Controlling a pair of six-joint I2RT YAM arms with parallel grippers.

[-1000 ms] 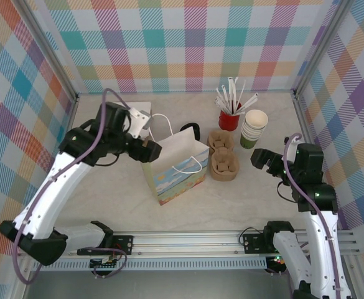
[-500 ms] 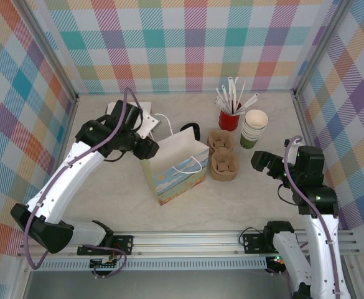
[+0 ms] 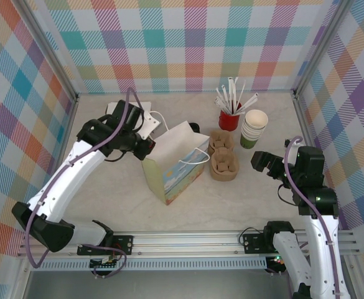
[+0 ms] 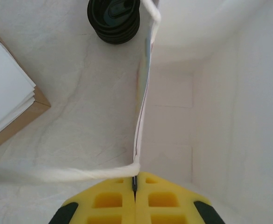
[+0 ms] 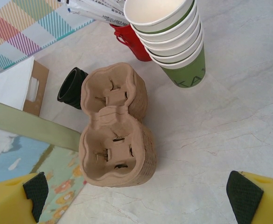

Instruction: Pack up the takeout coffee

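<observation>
Olive-green paper outside and cream within: the takeout cups (image 3: 254, 129) stand nested in one stack, right of the gift bag (image 3: 175, 165) and beyond the pulp carrier (image 3: 222, 156) that sits just beside the bag. Their black lids (image 4: 114, 18) are stacked just behind the bag's rear right corner.

An empty cup like these should be very light and thin-walled (easy to crush or tip). A gentle hold low on the sidewall, or across the rolled rim where the paper is stiffest, looks safest. Nested cups may cling together, so lifting one could drag the next. The plastic lids look smooth and probably slippery.

The left pincer (image 4: 135, 186) is pressed together on the bag's thin upper edge, next to the white cord handle. The right pincer (image 3: 264, 163) hangs spread and empty, well right of the bag.

The counter (image 3: 256, 199) is pale and marble-patterned, and it looks smooth. Bright plaid walls (image 3: 188, 43) enclose it. A red cup (image 3: 229, 118) of straws crowds the cup stack, which leaves little room on the side facing the bag.
</observation>
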